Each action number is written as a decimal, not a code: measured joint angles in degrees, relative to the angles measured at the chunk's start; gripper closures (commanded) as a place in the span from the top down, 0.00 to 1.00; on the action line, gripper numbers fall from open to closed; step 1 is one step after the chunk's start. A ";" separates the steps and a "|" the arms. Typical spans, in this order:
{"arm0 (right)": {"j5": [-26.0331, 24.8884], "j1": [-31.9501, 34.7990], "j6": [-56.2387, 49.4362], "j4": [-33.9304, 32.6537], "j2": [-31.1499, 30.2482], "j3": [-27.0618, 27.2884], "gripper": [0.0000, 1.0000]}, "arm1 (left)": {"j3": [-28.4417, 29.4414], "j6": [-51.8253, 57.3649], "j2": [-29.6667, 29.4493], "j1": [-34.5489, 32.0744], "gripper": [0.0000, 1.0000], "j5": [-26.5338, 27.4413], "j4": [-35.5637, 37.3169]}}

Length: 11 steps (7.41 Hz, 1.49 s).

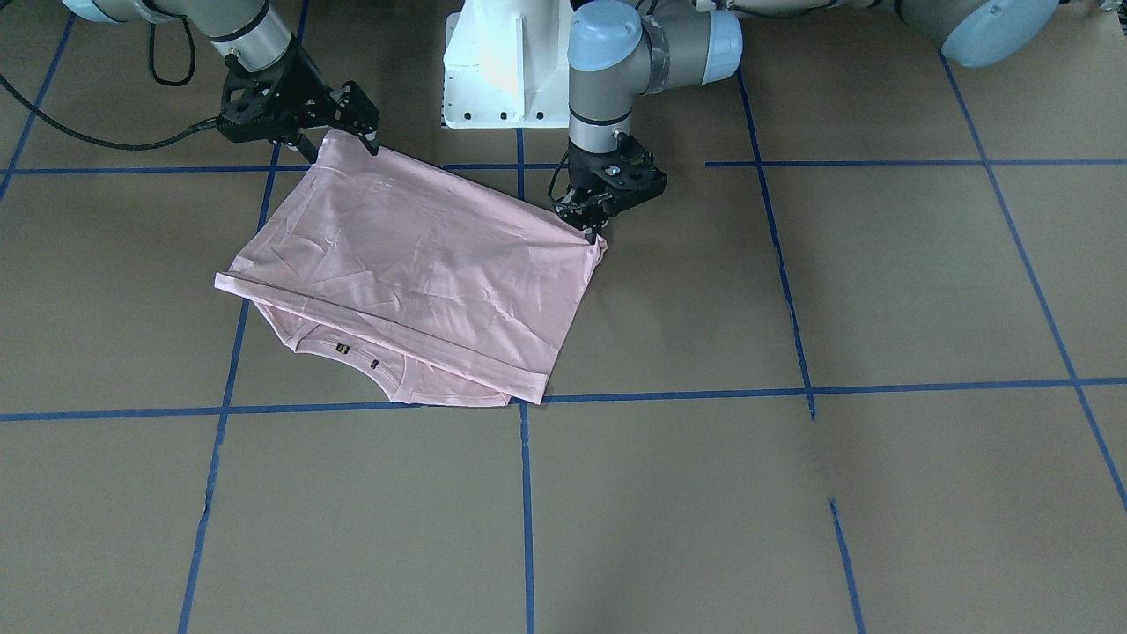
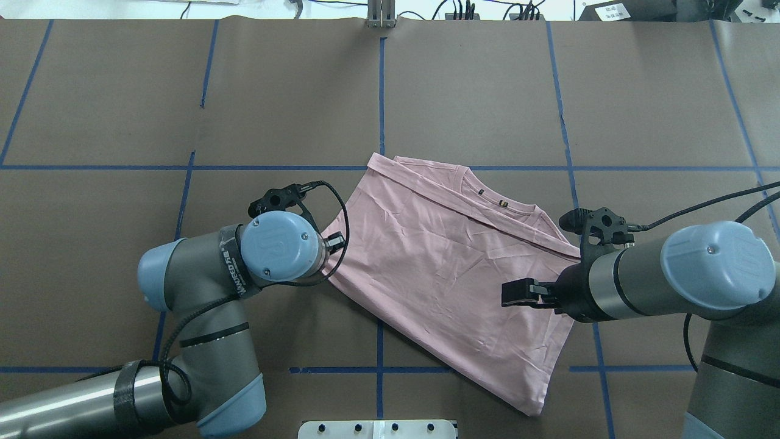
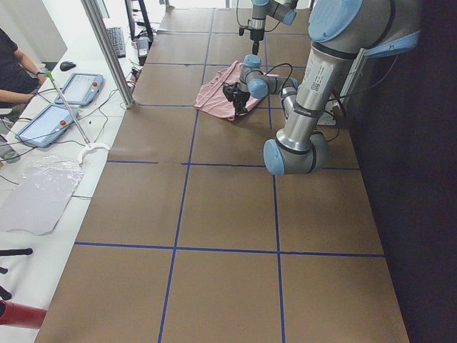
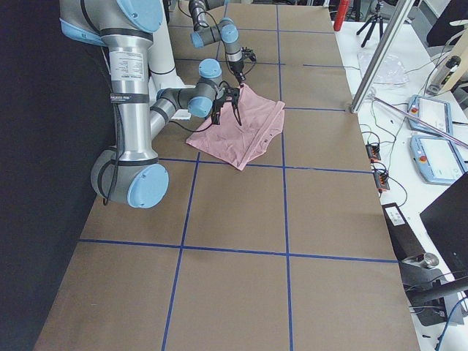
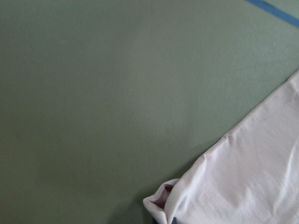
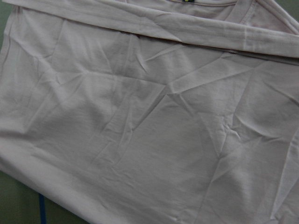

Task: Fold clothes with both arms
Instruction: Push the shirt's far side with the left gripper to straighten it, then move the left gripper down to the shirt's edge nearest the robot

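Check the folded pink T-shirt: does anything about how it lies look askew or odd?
The T-shirt lies diagonally across the blue tape lines, not square to them. Its fold is uneven too: the top layer stops short, leaving the collar and a strip of the lower layer uncovered along the edge away from the robot.

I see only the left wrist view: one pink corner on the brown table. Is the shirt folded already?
Observer: Yes, the T-shirt lies folded once, its hem short of the collar.
Operator: Where is the right pincer?
Observer: The right pincer is at the fold's other corner, on the robot's side.
Operator: Is any print visible?
Observer: Only small dark marks at the collar; otherwise plain pink cloth faces up.
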 measured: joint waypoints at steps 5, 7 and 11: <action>-0.11 0.75 0.02 -0.06 -0.19 -0.53 1.00 | 19.03 15.01 -5.18 -12.95 0.00 0.70 -18.38; -0.66 1.07 0.02 -0.01 -0.09 -1.48 1.00 | 29.19 20.65 -11.64 -16.06 0.00 2.09 -26.20; -1.32 1.14 0.09 0.02 0.17 -1.96 1.00 | 44.77 23.75 -18.71 -17.20 0.00 6.61 -39.63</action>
